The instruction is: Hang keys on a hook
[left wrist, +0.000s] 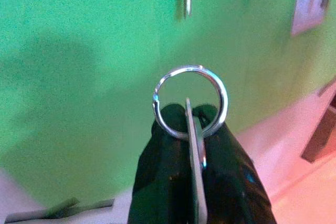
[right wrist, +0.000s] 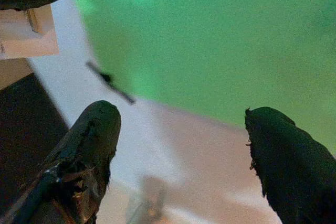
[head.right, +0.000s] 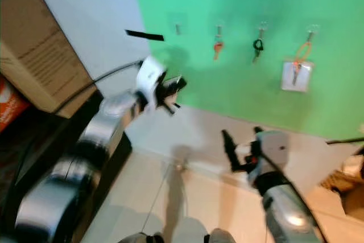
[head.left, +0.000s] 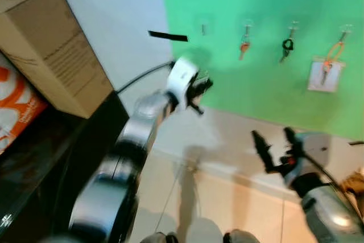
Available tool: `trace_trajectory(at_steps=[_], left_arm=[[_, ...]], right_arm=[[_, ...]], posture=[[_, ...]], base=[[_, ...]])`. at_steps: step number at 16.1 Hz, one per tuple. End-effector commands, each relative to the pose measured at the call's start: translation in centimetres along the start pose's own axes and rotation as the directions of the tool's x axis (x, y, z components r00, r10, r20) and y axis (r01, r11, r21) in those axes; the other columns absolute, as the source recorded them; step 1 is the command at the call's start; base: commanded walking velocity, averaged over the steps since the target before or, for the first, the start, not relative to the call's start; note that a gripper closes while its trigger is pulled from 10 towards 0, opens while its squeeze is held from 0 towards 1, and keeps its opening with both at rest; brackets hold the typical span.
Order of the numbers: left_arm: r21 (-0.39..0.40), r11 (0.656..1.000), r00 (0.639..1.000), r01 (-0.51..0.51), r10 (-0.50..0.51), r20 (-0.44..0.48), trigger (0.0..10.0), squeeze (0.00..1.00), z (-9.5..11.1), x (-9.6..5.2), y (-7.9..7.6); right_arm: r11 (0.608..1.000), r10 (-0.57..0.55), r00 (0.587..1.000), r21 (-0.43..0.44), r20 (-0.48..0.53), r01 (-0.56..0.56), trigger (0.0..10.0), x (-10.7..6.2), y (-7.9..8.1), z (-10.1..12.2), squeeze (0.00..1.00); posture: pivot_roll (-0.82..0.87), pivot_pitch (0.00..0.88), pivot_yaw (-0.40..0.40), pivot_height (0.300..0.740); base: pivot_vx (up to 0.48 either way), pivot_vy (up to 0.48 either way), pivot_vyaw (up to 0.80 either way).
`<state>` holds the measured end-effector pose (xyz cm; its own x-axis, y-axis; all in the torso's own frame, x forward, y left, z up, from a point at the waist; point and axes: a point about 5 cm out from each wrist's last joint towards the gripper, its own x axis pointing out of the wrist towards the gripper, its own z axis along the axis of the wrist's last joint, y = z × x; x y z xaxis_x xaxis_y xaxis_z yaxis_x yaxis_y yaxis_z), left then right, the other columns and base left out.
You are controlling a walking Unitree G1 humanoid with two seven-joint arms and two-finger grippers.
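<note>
My left gripper (head.left: 200, 92) is raised toward the green wall panel (head.left: 273, 4), shut on a silver key ring (left wrist: 190, 100) with a flat key (left wrist: 195, 161) between its fingers. The ring stands upright above the fingertips in the left wrist view. A bare small hook (head.left: 203, 28) sticks out of the panel above and just right of the gripper. Three more hooks to the right carry an orange key (head.left: 244, 46), a black key fob (head.left: 287, 45) and an orange loop with keys over a white card (head.left: 327, 69). My right gripper (head.left: 274, 140) hangs low, open and empty.
A cardboard box (head.left: 51, 49) stands on a dark cabinet (head.left: 51, 157) at the left, with an orange and white box (head.left: 17, 109) beside it. A strip of black tape (head.left: 168, 36) sticks to the white wall. The floor below is pale tile (head.left: 227, 197).
</note>
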<state>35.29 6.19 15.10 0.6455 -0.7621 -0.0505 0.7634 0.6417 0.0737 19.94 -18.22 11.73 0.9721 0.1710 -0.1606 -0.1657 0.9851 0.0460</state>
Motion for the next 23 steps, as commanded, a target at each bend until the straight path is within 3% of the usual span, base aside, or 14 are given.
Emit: trace_trajectory(at_steps=[1,2,4,6,7,8,9,11,13,14,16,18,21,23], left_arm=[[0.032,0.999,0.999,0.013,-0.015,0.033,10.0,0.0,0.9,-1.2,0.0],[0.052,0.997,0.998,-0.061,0.06,0.025,10.0,0.0,-1.0,-3.8,-0.2],[0.037,0.989,0.99,-0.142,0.14,0.032,10.0,0.0,-2.5,-6.1,-0.4],[-0.007,0.99,0.989,-0.144,0.144,0.041,10.0,0.0,-2.5,-7.2,-1.0],[-0.07,0.996,0.995,-0.054,0.06,0.077,10.0,0.0,-1.8,-7.8,-1.8],[-0.093,0.996,0.997,0.006,0.001,0.083,10.0,0.0,-1.4,-8.2,-2.0],[-0.08,0.991,0.993,0.11,-0.106,0.056,10.0,0.0,-1.1,-8.8,-1.8],[-0.066,0.979,0.981,0.194,-0.193,0.023,10.0,0.0,-0.6,-9.3,-0.7],[-0.114,0.947,0.954,0.299,-0.293,0.067,10.0,0.0,1.3,-9.4,0.4],[-0.147,0.906,0.918,0.397,-0.388,0.085,10.0,0.0,2.5,-9.5,0.7],[-0.164,0.856,0.871,0.491,-0.478,0.112,10.0,0.0,3.6,-9.2,0.6],[-0.168,0.813,0.83,0.558,-0.542,0.132,10.0,0.0,4.5,-8.8,0.2],[-0.165,0.772,0.789,0.614,-0.607,0.093,10.0,0.0,4.4,-8.7,-0.5],[-0.096,0.793,0.798,0.601,-0.603,0.02,10.0,0.0,4.1,-8.4,-0.6]], right_arm=[[1.0,0.029,1.0,-0.004,0.0,-0.029,10.0,0.3,0.8,-0.3,0.0],[0.996,0.083,0.997,-0.02,-0.006,-0.083,10.0,0.9,2.0,-0.6,0.0],[0.991,0.121,0.993,-0.05,-0.011,-0.122,10.0,1.8,2.4,-0.7,0.0],[0.99,0.128,0.992,-0.062,-0.002,-0.128,10.0,2.6,2.0,-0.3,0.0],[0.984,0.168,0.986,-0.053,0.017,-0.167,10.0,3.4,2.0,0.3,0.0],[0.98,0.195,0.98,-0.042,0.039,-0.194,10.0,3.7,2.0,0.8,0.84],[0.963,0.265,0.957,0.025,0.114,-0.27,10.0,3.8,2.3,2.1,1.0],[0.928,0.352,0.921,0.07,0.165,-0.367,10.0,3.9,2.6,3.3,1.0],[0.847,0.495,0.842,0.094,0.215,-0.523,10.0,3.2,3.2,4.9,1.0],[0.778,0.579,0.774,0.108,0.259,-0.618,10.0,2.6,3.6,6.0,1.0],[0.728,0.63,0.719,0.098,0.292,-0.678,10.0,2.2,4.0,7.3,1.0],[0.722,0.645,0.705,0.065,0.297,-0.688,10.0,2.3,4.3,8.1,1.0],[0.776,0.617,0.753,-0.018,0.228,-0.631,10.0,3.5,4.2,9.3,1.0],[0.826,0.562,0.821,-0.037,0.102,-0.562,10.0,4.2,3.9,9.3,0.0]], posture=[[-0.23,0.0,0.137,0.74],[-0.21,0.0,0.127,0.74],[-0.19,0.0,0.111,0.74],[-0.16,0.0,0.083,0.74],[-0.15,0.0,0.063,0.74],[-0.14,0.0,0.053,0.74],[-0.14,0.0,0.051,0.74],[-0.14,0.0,0.057,0.74],[-0.15,0.0,0.078,0.74],[-0.16,0.0,0.091,0.74],[-0.17,0.0,0.095,0.74],[-0.17,0.0,0.099,0.74],[-0.17,0.0,0.103,0.74],[-0.17,0.0,0.096,0.74]], base=[[0.0,0.0,0.0],[0.0,0.0,0.0],[0.0,0.0,0.0],[0.0,0.0,0.0],[0.0,0.0,0.0],[0.0,0.0,0.0],[0.0,0.0,0.0],[0.0,0.0,0.0],[0.0,0.0,0.0],[0.0,0.0,0.0],[0.0,0.0,0.0],[0.0,0.0,0.0],[0.0,0.0,0.0],[0.0,0.0,0.0]])
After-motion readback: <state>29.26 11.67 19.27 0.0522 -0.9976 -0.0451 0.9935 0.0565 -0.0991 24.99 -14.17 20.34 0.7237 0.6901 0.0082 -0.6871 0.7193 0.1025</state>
